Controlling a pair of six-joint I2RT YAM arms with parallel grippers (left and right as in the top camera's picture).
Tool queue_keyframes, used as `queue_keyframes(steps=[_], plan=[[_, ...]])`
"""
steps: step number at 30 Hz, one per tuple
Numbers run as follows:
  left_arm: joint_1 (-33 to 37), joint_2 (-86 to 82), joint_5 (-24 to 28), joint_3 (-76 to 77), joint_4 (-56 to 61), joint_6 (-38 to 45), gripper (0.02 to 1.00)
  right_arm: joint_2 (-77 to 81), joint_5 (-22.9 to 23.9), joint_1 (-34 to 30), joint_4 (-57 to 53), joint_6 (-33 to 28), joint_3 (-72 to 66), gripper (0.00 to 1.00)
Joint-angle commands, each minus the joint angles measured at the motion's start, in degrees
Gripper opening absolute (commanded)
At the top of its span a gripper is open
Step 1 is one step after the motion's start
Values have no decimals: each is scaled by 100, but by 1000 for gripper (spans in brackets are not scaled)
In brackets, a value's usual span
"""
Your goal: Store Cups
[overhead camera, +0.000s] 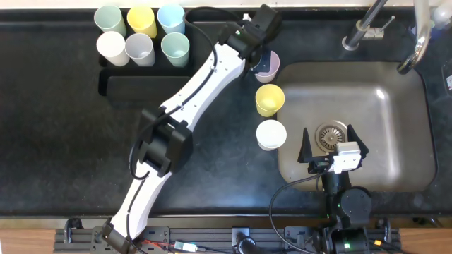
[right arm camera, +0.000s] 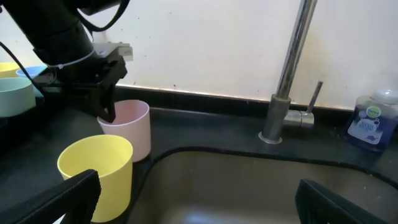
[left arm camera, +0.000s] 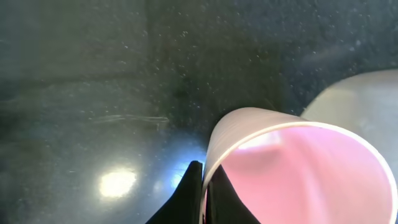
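Note:
A pink cup (overhead camera: 269, 67) stands upright on the dark counter at the sink's far left corner. My left gripper (overhead camera: 257, 59) is shut on its rim, one finger inside and one outside, as the left wrist view shows at the fingers (left arm camera: 189, 196) and the pink cup (left arm camera: 298, 168). In the right wrist view the pink cup (right arm camera: 129, 129) stands behind a yellow cup (right arm camera: 99, 169). The yellow cup (overhead camera: 270, 99) and a white cup (overhead camera: 271, 134) stand along the sink's left edge. My right gripper (overhead camera: 332, 150) hangs open over the sink, near the drain.
Several cups in pale green, yellow, blue, white and grey (overhead camera: 141, 34) stand in a black tray (overhead camera: 116, 83) at the back left. The steel sink (overhead camera: 388, 106) takes up the right side, with a tap (right arm camera: 287, 81) and a soap bottle (right arm camera: 372, 121) behind it.

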Motion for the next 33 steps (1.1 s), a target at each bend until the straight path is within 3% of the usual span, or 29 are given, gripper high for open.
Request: queue_keyframes(steps=[1, 5, 10, 14, 19, 26, 33], plan=[[28, -1416, -1034, -579, -48, -15, 34, -55, 22, -28, 37, -22, -72, 998], [463, -2876, -1497, -1827, 57, -20, 34, -55, 20, -28, 37, -22, -72, 998], [1644, -4422, -1530, -3222, 76, -372, 34, -55, 22, -28, 37, -20, -72, 998], [2745, -4994, -1513, -3845, -52, -1362, 36, -55, 22, -28, 37, -22, -72, 998], [3770, -4986, -1069, -4203, -286, -2715, 36, -55, 20, -28, 37, -22, -72, 993], [4166, -4730, -997, -4666, -245, -3893, 36, -55, 20, -28, 37, -22, -72, 998], [4199, -4105, -761, -4758, 168, -3960, 36, -55, 20, -28, 37, -22, -72, 998]])
